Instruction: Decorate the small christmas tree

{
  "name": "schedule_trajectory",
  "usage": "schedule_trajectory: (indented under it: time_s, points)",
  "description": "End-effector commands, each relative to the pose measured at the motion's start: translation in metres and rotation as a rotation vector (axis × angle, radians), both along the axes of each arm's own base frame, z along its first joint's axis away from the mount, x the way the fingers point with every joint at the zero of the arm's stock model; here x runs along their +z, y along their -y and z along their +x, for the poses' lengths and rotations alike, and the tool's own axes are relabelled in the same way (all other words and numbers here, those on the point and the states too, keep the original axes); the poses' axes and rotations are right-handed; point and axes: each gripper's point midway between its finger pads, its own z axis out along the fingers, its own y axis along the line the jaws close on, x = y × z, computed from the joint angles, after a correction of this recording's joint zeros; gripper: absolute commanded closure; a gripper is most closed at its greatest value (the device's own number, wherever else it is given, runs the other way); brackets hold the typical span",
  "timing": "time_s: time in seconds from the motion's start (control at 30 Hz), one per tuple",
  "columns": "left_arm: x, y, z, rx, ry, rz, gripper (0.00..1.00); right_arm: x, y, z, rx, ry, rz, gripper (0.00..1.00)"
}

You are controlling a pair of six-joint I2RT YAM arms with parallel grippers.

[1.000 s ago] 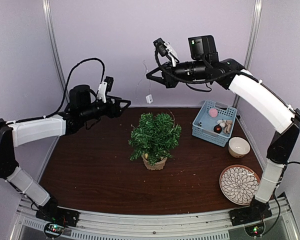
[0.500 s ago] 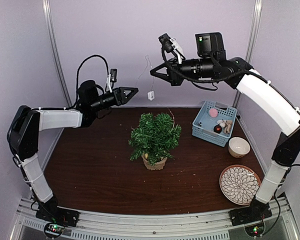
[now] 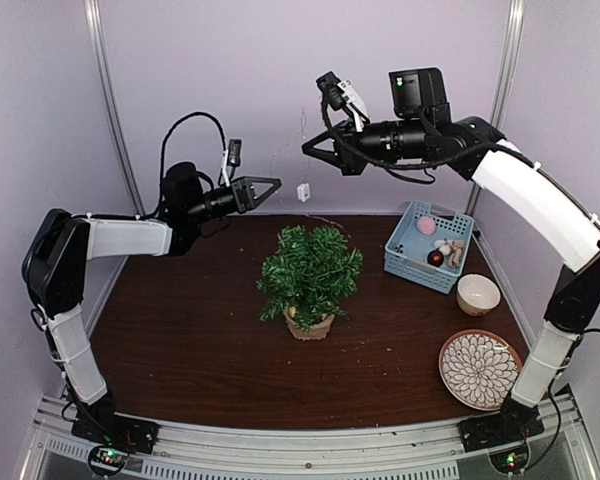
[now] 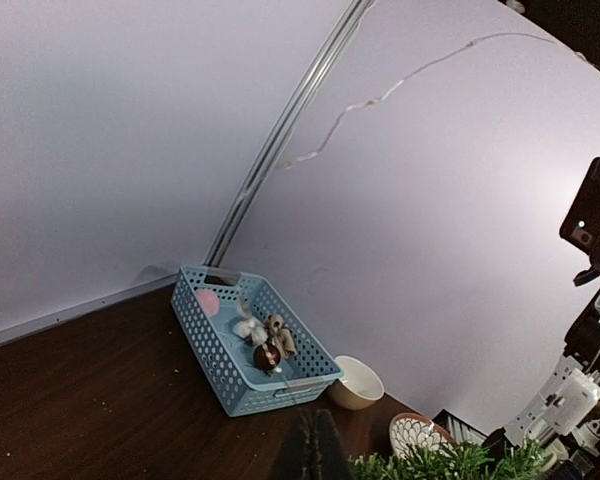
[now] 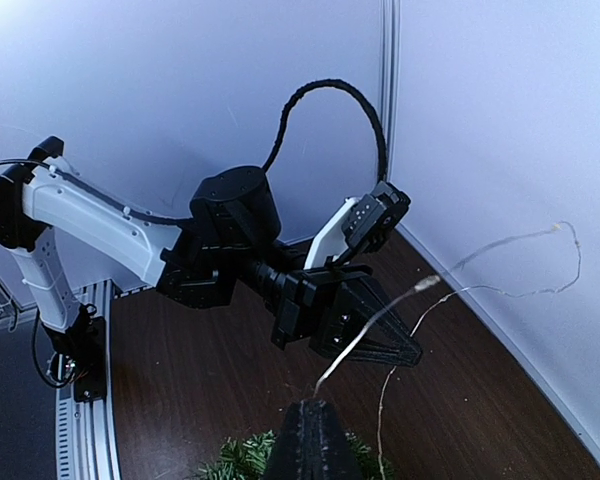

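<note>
My left gripper (image 3: pixel 272 184) hangs in the upper left of the top view, above the back of the table (image 3: pixel 180 330). Its fingers are pressed together to a point and aimed right. Just right of that tip a white tag (image 3: pixel 303 191) dangles on a thin wire (image 5: pixel 428 285). I cannot tell whether the left fingers touch the wire. Below, at the centre of the table, the small christmas tree (image 3: pixel 310 272) stands upright in its tan pot. Higher up, right of centre, my right gripper (image 3: pixel 308 148) points left and pinches the thin wire between closed fingers. At the far right sit a blue basket (image 3: pixel 408 262), then a bowl (image 3: pixel 478 294), and lowest a patterned plate (image 3: pixel 478 368).
</note>
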Motion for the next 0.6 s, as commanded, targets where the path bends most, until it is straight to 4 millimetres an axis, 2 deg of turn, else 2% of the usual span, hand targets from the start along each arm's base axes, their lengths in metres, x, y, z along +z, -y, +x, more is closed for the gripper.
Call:
schedule_trajectory:
  time_s: [0.0,0.27,0.37,0.57]
  points:
    - [0.016,0.005,-0.003,-0.017,0.082,-0.025,1.0,0.009,0.014,-0.001,-0.053,0.045,-0.01,1.0]
    - [-0.001,0.023,-0.002,0.03,0.13,0.109,1.0,-0.017,0.038,0.019,-0.154,0.018,-0.061,1.0]
    - [-0.007,0.014,-0.001,0.072,0.128,0.112,1.0,-0.022,0.04,0.021,-0.159,0.004,-0.065,1.0]
    - [-0.018,-0.011,-0.007,0.161,0.128,0.154,1.0,-0.015,0.03,0.014,-0.1,-0.023,-0.02,1.0]
